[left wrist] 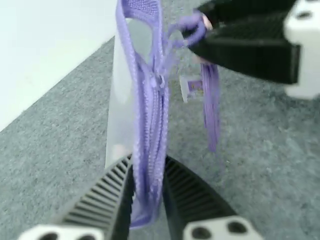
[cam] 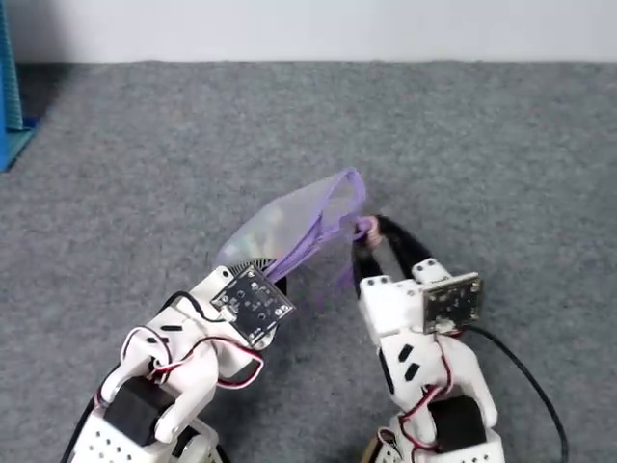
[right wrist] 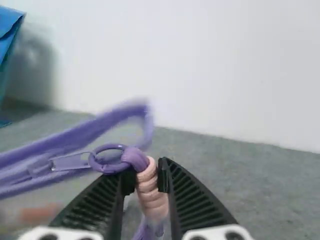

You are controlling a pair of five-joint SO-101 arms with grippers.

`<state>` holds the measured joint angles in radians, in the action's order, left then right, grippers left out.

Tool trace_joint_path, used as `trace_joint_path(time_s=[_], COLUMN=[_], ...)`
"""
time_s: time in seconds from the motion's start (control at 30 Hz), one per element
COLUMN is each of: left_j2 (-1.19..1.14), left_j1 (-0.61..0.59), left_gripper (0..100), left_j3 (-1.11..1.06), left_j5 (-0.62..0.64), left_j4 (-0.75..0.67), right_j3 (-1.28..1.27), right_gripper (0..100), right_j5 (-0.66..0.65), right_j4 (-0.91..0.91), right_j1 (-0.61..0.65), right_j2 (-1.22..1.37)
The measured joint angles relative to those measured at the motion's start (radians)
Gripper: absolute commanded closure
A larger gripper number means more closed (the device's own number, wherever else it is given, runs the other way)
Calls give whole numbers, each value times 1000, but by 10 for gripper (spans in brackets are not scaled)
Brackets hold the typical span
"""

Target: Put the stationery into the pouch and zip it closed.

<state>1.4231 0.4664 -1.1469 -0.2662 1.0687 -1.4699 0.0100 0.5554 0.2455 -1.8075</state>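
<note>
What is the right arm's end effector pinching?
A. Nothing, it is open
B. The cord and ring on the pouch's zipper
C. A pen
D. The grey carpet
B: the right end effector is shut on a pink cord knotted to the purple ring on the zipper of the pouch.

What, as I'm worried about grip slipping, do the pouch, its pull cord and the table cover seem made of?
The pouch: thin translucent plastic film, slightly glossy, see-through; its purple zipper band looks woven fabric. The pull cord: pink coil, ridged, probably wound textile cord. The table cover: grey, matte, fuzzy, likely felt or carpet.
</note>
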Motion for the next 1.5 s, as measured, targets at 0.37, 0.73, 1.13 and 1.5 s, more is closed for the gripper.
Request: trace_joint_path(time_s=[0.37, 0.73, 1.13, 1.5], left_j2=[6, 6, 5, -2], left_j1=[2, -9, -15, -58], left_gripper=[991, 991, 785, 671], left_j3=[2, 2, 2, 3], left_j5=[0, 0, 2, 244], left_j4=[51, 55, 57, 78], right_j3=[-127, -150, -124, 94], right_gripper=[992, 992, 810, 723], right_j5=[-43, -100, -141, -26], right_j4=[-199, -224, -97, 351], right_j1=[-152, -226, -196, -28], right_j2=[5, 3, -9, 6])
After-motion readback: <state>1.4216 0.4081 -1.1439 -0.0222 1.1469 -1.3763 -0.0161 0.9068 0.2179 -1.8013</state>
